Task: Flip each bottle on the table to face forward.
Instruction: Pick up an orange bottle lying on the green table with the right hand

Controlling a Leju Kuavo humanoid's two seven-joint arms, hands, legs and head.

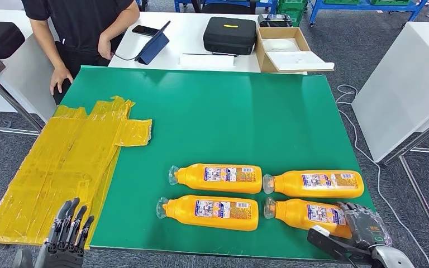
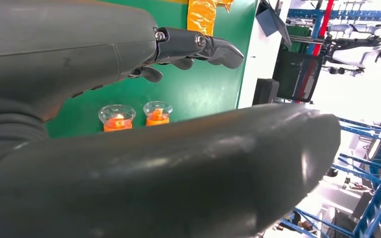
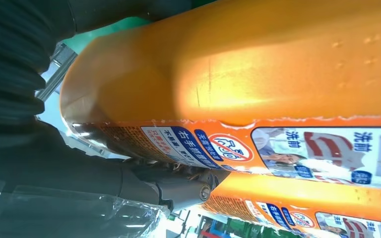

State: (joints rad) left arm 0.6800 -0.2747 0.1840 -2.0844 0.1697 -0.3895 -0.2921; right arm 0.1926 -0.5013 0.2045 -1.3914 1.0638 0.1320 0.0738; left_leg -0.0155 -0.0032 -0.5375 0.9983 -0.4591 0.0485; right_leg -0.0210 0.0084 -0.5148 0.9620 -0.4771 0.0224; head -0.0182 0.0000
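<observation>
**Right hand on near-right bottle**

My right hand [image 1: 365, 224] wraps the base end of the near-right bottle [image 1: 304, 214], lying with three others on the green table [image 1: 229, 117]. My fingers [image 3: 178, 186] curl around its far side; the grip is partly hidden. My left hand [image 1: 67, 231] hovers spread, holding nothing.

We count 4 orange bottles [image 1: 218, 178] lying on the green table [image 1: 229, 117], in 2 rows of 2, all w/ clear caps. 1 sheet of yellow plastic wrap [image 1: 67, 167] at the table's left edge. On the white table behind: 1 black case [image 1: 229, 34], 1 open cardboard box [image 1: 287, 50], 1 tablet [image 1: 152, 44], 1 phone [image 1: 144, 30]. 1 person [image 1: 81, 28] standing by. 2 robot hands: left hand [image 1: 67, 231], right hand [image 1: 363, 223].
</observation>
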